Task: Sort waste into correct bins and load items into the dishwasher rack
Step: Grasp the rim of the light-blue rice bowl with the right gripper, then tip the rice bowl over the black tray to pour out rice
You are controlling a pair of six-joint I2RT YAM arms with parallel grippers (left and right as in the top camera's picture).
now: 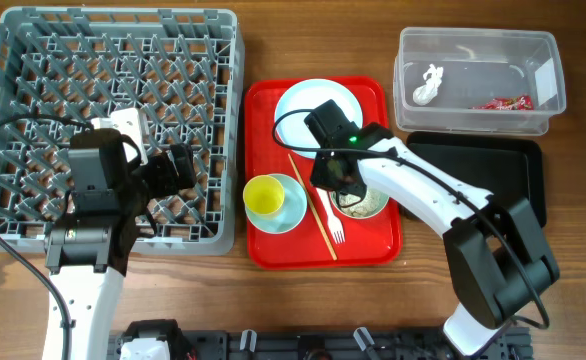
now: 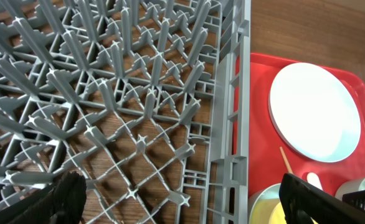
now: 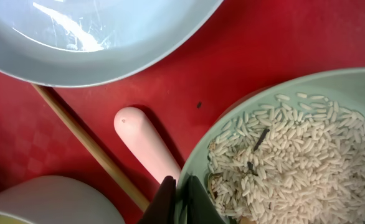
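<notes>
On the red serving tray [image 1: 373, 100] lie a pale blue plate [image 1: 308, 100], a yellow cup [image 1: 264, 195] inside a pale blue bowl [image 1: 291, 212], a chopstick [image 1: 311, 205], a white fork [image 1: 336, 232] and a second bowl [image 1: 371, 207] holding rice leftovers [image 3: 307, 155]. My right gripper [image 3: 181, 196] is shut on this bowl's rim [image 3: 232, 118]. My left gripper [image 2: 182, 199] is open and empty above the grey dishwasher rack [image 1: 33, 60], at its right wall. The clear tub [image 1: 473, 45] holds a white scrap [image 1: 428, 85] and a red wrapper [image 1: 503, 103]. The black tray [image 1: 518, 160] lies in front of it.
The rack's upright pegs [image 2: 145, 93] fill the left part of the left wrist view. The fork handle [image 3: 145, 146] and chopstick [image 3: 76, 127] lie close beside the gripped bowl. Bare wooden table [image 1: 573, 250] shows at the right and front.
</notes>
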